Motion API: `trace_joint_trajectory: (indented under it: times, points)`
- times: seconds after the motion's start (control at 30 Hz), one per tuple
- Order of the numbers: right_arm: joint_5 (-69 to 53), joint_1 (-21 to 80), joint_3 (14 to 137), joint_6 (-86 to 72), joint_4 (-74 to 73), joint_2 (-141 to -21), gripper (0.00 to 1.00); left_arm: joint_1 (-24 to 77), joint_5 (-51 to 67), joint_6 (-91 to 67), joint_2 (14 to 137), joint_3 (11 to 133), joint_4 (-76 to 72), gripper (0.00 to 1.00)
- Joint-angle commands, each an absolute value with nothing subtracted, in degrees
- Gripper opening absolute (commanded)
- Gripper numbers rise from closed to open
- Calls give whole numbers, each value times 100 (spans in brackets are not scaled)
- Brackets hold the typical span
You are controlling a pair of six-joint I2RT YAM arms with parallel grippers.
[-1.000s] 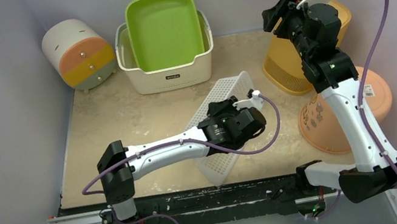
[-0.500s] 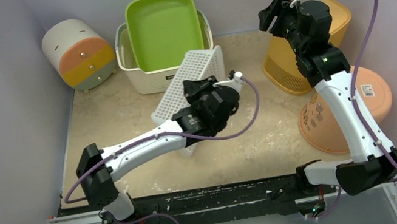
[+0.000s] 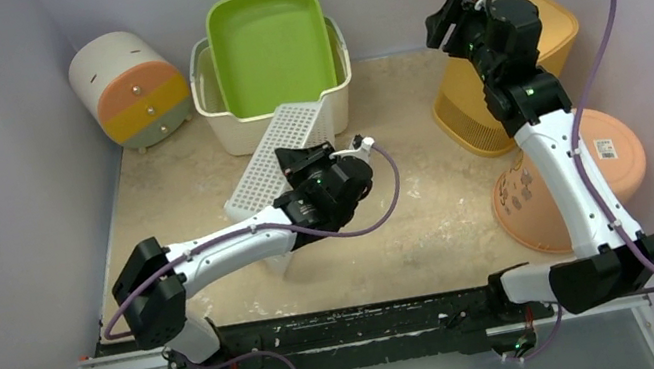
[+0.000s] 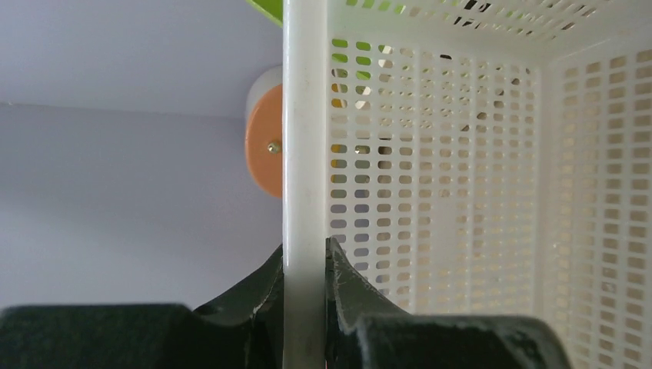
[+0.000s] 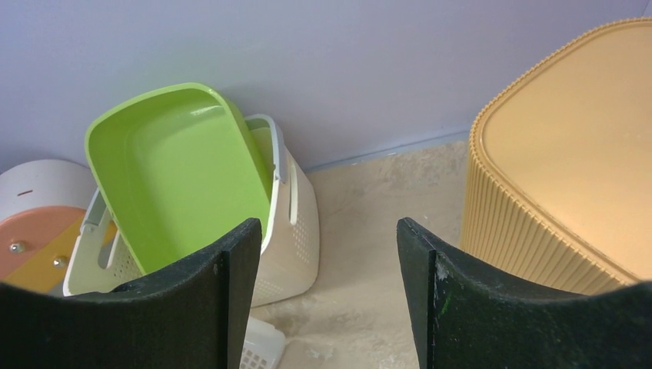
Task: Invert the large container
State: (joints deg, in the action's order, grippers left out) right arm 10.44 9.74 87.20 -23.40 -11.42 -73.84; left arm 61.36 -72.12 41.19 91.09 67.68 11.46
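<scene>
The left claw (image 4: 305, 254) is pinched narrow on the rim of the white perforated basket (image 3: 281, 147), one jaw on each side of the thin wall. That is plain from the wrist view, where the rim runs straight up between the jaws and the basket's slotted inside opens out to the claw's right. From above, the basket stands tipped on edge. One end sits low, near the tabletop (image 3: 430, 217) under the claw. The other end rises beyond the claw toward the cream bin (image 3: 209, 104) that carries the green tray (image 3: 266, 48). Whether it touches that bin I cannot tell.

I take this for the middle of the turn: the basket is up off its base but not yet mouth-down.

The right claw (image 5: 327, 254) hangs high and well off to the right of the working claw, beside the yellow ribbed basket (image 3: 463, 115). Its jaws are wide apart with nothing between them.

To my eye, the next move calls for the wrist to roll further until the open side faces the tabletop. The claw should then lower the basket flat and let go. There is little room on the far side of the claw, so the raised end may catch on the bin.
</scene>
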Motion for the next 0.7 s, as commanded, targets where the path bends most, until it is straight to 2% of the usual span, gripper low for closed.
trace_joint_trajectory:
  times: [0.0,0.33,0.67]
  points:
    - [952,882,8766,-2234,-833,-7251,68,6241,-7045,3825,9300,7032,1089,0]
    - [931,836,8697,-2250,-837,-7260,68,6926,-6877,2950,10305,7375,1320,0]
    - [1005,800,8627,-2253,-905,-7231,68,7103,-6593,1955,10799,7507,1059,0]
